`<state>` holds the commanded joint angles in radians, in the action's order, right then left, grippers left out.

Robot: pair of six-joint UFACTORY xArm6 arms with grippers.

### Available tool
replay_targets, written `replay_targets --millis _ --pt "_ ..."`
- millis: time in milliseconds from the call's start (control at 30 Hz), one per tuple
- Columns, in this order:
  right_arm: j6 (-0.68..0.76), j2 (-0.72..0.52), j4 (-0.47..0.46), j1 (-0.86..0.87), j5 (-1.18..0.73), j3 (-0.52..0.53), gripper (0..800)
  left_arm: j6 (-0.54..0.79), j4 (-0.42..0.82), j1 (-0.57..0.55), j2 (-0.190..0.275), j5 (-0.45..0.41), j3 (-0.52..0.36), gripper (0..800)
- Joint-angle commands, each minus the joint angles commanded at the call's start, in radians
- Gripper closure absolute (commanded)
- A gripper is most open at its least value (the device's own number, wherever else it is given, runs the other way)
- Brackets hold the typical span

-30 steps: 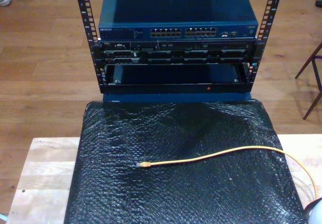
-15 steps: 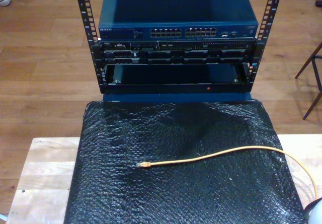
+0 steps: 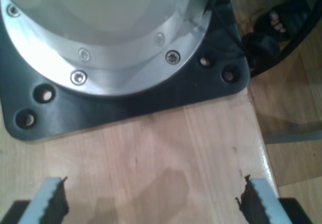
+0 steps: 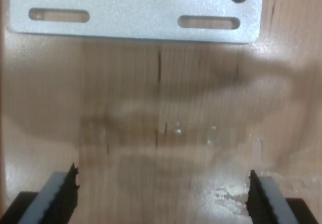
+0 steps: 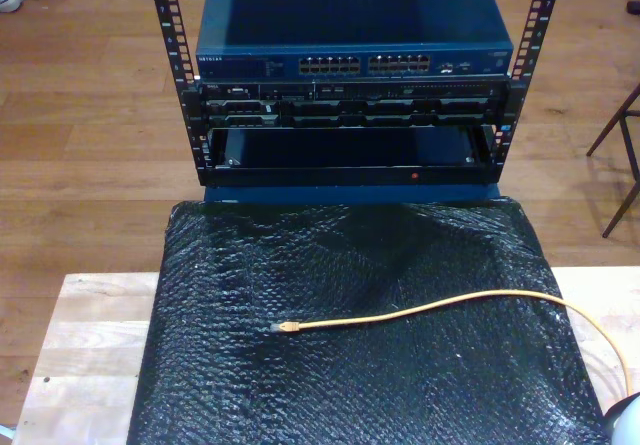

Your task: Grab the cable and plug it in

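The exterior view is showing the cable (image 5: 420, 308) lying loose on the black padded mat (image 5: 340, 365) that is covering the middle of the wooden table (image 5: 90, 335). Its clear plug (image 5: 283, 328) is resting near the mat's centre, a little toward the exterior view's left, and the cord's long axis is running from there across the mat to the exterior view's right, then curving down off the mat's edge at that side. The plug's tip is pointing toward the exterior view's left. Beyond the mat's far edge the rack (image 5: 350, 115) is standing with the blue switch (image 5: 350, 35) on its top shelf, two rows of ports (image 5: 365, 64) facing the table; the bottom shelf is looking empty. My first gripper (image 3: 151, 204) is hanging over bare wood beside a round arm base (image 3: 115, 48), jaws spread wide with nothing between them. My second gripper (image 4: 163, 201) is hovering over bare wood below a metal bracket (image 4: 136, 12), jaws likewise apart and empty. I cannot tell which of my arms is nearer the plug. As I judge it, the grab has not yet begun, and the coming move is calling for a reach out over the mat to the plug end.
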<state>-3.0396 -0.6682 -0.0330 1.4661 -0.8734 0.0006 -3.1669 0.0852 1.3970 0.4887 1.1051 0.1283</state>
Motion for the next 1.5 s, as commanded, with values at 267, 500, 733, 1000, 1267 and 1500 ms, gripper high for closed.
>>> replay_targets --millis 267,500,733,1000,1267,1500 --pt "0.002 -0.009 0.0 0.002 0.006 0.002 0 0.002 0.0 0.0 0.0 0.0 0.0 0" --pt "-0.003 -0.008 -0.005 0.0 0.005 0.0 0 0.002 0.0 0.002 0.0 0.0 0.0 0" --pt "-0.002 -0.008 -0.005 0.002 0.002 -0.006 0 0.0 0.0 0.0 0.0 0.0 0.0 0" --pt "0.0 -0.04 0.0 0.0 -0.075 -0.048 1 0.0 0.0 0.0 0.0 0.0 0.002 0" --pt "0.011 -0.04 0.003 0.003 -0.322 -0.212 1 0.002 0.0 0.002 0.0 0.0 0.0 0" --pt "0.124 -0.044 0.021 -0.003 -0.42 -0.281 1 0.002 0.0 0.0 0.0 0.0 0.0 0"
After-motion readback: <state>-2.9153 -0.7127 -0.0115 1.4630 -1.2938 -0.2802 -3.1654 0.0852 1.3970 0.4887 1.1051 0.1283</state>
